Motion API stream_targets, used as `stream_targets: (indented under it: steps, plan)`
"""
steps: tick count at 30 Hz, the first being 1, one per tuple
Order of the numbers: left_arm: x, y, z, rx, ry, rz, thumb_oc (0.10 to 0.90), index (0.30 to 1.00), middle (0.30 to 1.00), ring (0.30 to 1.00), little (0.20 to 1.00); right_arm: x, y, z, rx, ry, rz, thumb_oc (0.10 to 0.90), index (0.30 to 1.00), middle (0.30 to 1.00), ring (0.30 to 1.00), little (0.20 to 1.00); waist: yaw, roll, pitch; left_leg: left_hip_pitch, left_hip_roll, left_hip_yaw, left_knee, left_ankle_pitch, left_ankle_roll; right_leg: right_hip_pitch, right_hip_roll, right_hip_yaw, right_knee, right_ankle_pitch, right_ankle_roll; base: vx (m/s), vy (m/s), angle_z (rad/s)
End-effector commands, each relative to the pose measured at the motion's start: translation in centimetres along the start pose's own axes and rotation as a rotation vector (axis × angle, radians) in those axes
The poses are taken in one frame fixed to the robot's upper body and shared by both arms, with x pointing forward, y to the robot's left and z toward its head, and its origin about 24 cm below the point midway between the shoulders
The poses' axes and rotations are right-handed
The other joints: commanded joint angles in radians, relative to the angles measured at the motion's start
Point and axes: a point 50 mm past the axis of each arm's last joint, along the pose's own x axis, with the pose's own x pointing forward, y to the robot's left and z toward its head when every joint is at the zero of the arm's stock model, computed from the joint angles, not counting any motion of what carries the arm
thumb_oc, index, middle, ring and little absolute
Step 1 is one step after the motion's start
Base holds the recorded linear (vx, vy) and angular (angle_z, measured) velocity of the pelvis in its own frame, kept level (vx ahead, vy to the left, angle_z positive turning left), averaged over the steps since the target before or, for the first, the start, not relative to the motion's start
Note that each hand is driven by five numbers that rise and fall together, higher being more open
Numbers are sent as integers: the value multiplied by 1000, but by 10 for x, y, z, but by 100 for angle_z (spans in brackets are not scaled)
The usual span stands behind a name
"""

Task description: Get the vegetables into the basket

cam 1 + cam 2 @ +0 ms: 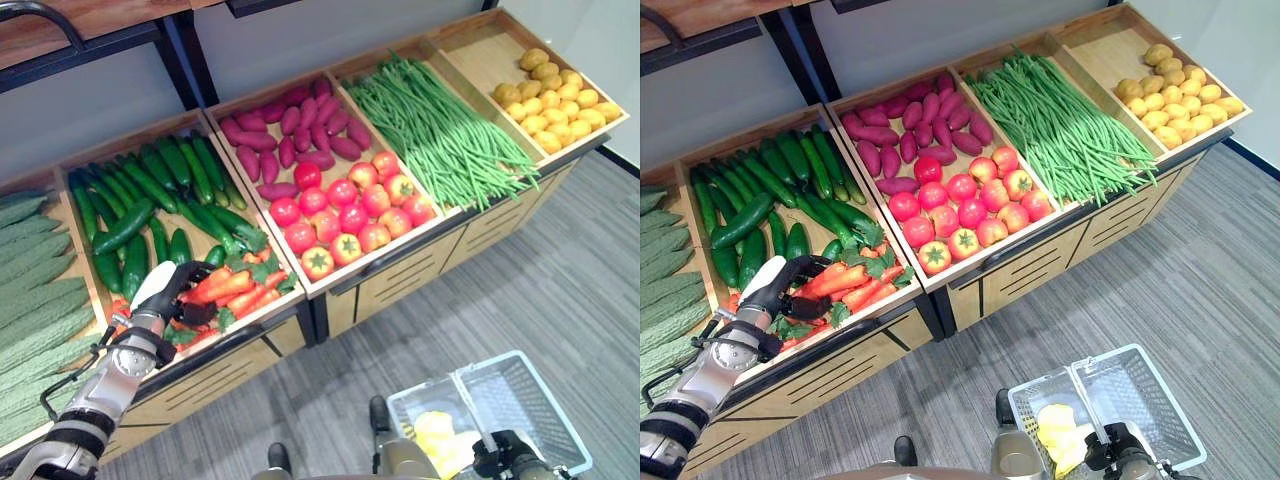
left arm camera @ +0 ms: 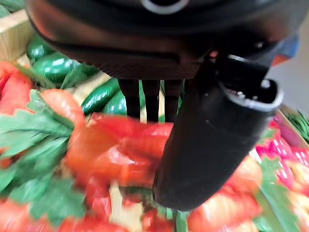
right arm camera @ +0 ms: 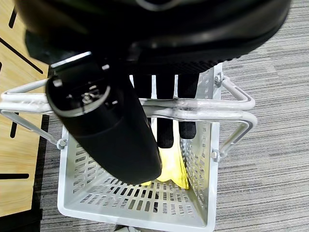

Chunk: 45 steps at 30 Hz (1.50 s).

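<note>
A long, slanted display stand of light wooden bins point(image 1: 470, 60) runs along a pale grey wall point(image 1: 300, 40). Raised wooden dividers point(image 1: 345, 100) split the stand into separate compartments. Below the bins, light wooden front panels with dark horizontal slots point(image 1: 400, 280) face outward. A dark metal shelf frame point(image 1: 90, 45) stands above the stand. The floor is grey, streaked carpet point(image 1: 560, 290), evenly lit.

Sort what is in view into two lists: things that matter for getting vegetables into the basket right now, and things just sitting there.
In the job:
left hand, curled on the carrots
right hand, curled round the handles of the basket
yellow item in the basket

Sitting by:
cucumbers
tomatoes
sweet potatoes
green beans
potatoes
</note>
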Motion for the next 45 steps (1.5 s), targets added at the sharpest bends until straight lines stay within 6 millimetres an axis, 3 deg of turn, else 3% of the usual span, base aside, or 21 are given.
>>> stream_targets:
  steps: [1, 6, 10, 14, 21, 27, 28, 33, 34, 45]
  plan:
    - [9, 13, 18, 65, -93, 25, 400, 300, 300, 300, 300, 2, -5, 12, -46, -46, -23, 400, 300, 300, 300, 300, -29, -75, -17, -8, 35, -30, 2, 8, -19, 38, -89, 47, 6, -43, 96, 8, -4, -4]
    - [9, 19, 19, 66, -89, 77, 400, 300, 300, 300, 300, 1, -4, 7, -44, -28, -25, 400, 300, 300, 300, 300, -27, -76, -25, -2, 35, -31, 2, 6, -18, 48, -90, 44, 6, -47, 97, 0, 0, 0]
    - [10, 59, 17, 86, -64, 326, 400, 300, 300, 300, 300, 0, -3, -4, -34, 5, -40, 400, 300, 300, 300, 300, -11, -76, -47, 11, 29, -44, 2, 1, -18, 77, -95, 25, 6, -58, 98, 20, -4, 3]
    - [6, 79, 16, 59, -58, 472, 400, 300, 300, 300, 300, -1, -1, -6, -35, 7, -40, 400, 300, 300, 300, 300, -4, -79, -55, 14, 26, -50, 2, 0, -17, 86, -98, 18, 6, -60, 99, 10, 2, 6]
    - [-4, 100, 45, -93, -200, 704, 400, 300, 300, 300, 300, -1, 3, -3, -55, -3, -37, 400, 300, 300, 300, 300, 3, -90, -69, 19, 23, -58, 2, -5, -16, 100, -104, 6, 6, -65, 99, 3, 2, 3]
    - [-15, 93, 60, -361, -301, 769, 400, 300, 300, 300, 300, -1, 5, -3, -62, -9, -29, 400, 300, 300, 300, 300, 4, -97, -75, 21, 20, -62, 2, -8, -12, 104, -108, 6, 6, -65, 98, 0, 2, 1]
    - [-20, 87, 64, -515, -345, 769, 400, 300, 300, 300, 300, -1, 7, -3, -63, -10, -24, 400, 300, 300, 300, 300, 4, -100, -77, 19, 18, -62, 2, -7, -10, 102, -109, 7, 6, -64, 96, 0, 0, 0]
    - [-28, 79, 69, -750, -413, 739, 400, 300, 300, 300, 300, -2, 10, -3, -64, -12, -15, 400, 300, 300, 300, 300, 5, -103, -77, 19, 16, -65, 2, -7, -8, 103, -111, 8, 6, -63, 95, 0, 0, 0]
    - [-33, 75, 75, -870, -474, 690, 400, 300, 300, 300, 300, -2, 11, -3, -61, -16, -12, 400, 300, 300, 300, 300, 5, -103, -77, 18, 16, -65, 2, -7, -7, 104, -110, 8, 6, -64, 94, 0, 0, 0]
    - [-36, 52, 86, -1081, -556, 460, 400, 300, 300, 300, 300, -3, 12, -8, -46, -5, 0, 400, 300, 300, 300, 300, 3, -99, -81, 34, 10, -63, 2, -10, -1, 116, -111, 14, 6, -67, 92, 0, 0, 0]
